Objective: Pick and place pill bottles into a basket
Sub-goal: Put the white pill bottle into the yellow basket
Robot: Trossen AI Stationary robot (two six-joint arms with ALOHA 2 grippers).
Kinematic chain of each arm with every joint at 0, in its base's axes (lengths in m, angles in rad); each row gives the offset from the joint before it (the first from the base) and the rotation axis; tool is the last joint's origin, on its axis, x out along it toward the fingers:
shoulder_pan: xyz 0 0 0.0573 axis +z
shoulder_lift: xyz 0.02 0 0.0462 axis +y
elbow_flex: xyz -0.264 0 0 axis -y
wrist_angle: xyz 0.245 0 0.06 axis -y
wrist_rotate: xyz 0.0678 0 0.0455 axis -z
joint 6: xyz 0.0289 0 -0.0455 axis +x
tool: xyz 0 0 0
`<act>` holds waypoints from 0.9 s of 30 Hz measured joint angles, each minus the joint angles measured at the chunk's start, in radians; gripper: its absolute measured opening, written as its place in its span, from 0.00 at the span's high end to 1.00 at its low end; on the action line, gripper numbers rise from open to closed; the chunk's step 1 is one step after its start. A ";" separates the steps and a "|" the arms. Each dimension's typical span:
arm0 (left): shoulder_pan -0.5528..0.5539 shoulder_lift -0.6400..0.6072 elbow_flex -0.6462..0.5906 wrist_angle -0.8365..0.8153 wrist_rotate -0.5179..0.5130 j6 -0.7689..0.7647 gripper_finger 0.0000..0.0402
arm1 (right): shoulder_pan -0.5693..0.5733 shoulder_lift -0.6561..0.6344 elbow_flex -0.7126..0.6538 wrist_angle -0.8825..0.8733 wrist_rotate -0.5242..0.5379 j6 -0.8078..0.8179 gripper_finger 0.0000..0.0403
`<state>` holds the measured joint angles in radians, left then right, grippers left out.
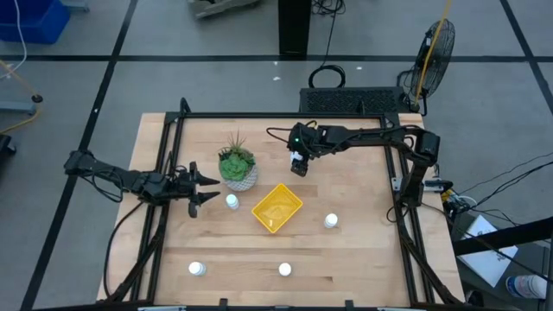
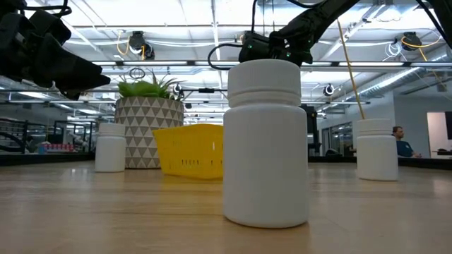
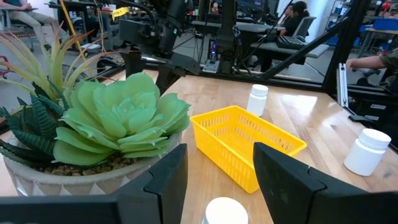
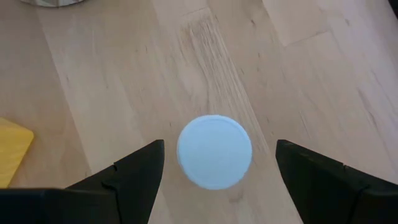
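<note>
Five white pill bottles stand upright on the wooden table. One (image 4: 214, 151) shows cap-up in the right wrist view, between the fingers of my open right gripper (image 1: 299, 164), which points down over it; I see gaps on both sides. Another bottle (image 1: 232, 202) stands beside the plant pot, just ahead of my open left gripper (image 1: 206, 188); its cap also shows in the left wrist view (image 3: 225, 211). Others stand at the right (image 1: 331, 221), near left (image 1: 197, 269) and near middle (image 1: 284, 269). The yellow basket (image 1: 276, 207) lies mid-table with nothing in it.
A white patterned pot with a green plant (image 1: 238, 168) stands just on the far side of my left gripper and its bottle. A black frame (image 1: 259, 116) runs round the table's far and side edges. People sit in the room beyond the table.
</note>
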<state>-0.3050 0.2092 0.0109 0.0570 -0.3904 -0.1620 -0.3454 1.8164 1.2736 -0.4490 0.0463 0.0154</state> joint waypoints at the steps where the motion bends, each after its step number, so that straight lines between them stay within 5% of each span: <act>1: 0.000 0.000 0.000 0.000 0.000 0.000 0.54 | 0.000 0.000 0.000 0.000 0.000 0.000 0.27; 14: 0.000 0.000 0.000 0.000 0.000 0.002 0.54 | 0.000 0.000 0.000 0.005 0.000 0.005 0.64; 27: 0.000 0.000 0.000 0.000 0.000 0.001 0.54 | 0.000 0.000 0.000 0.023 0.000 -0.009 0.64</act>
<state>-0.3051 0.2094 0.0109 0.0572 -0.3905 -0.1608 -0.3454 1.8164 1.2732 -0.4259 0.0463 0.0063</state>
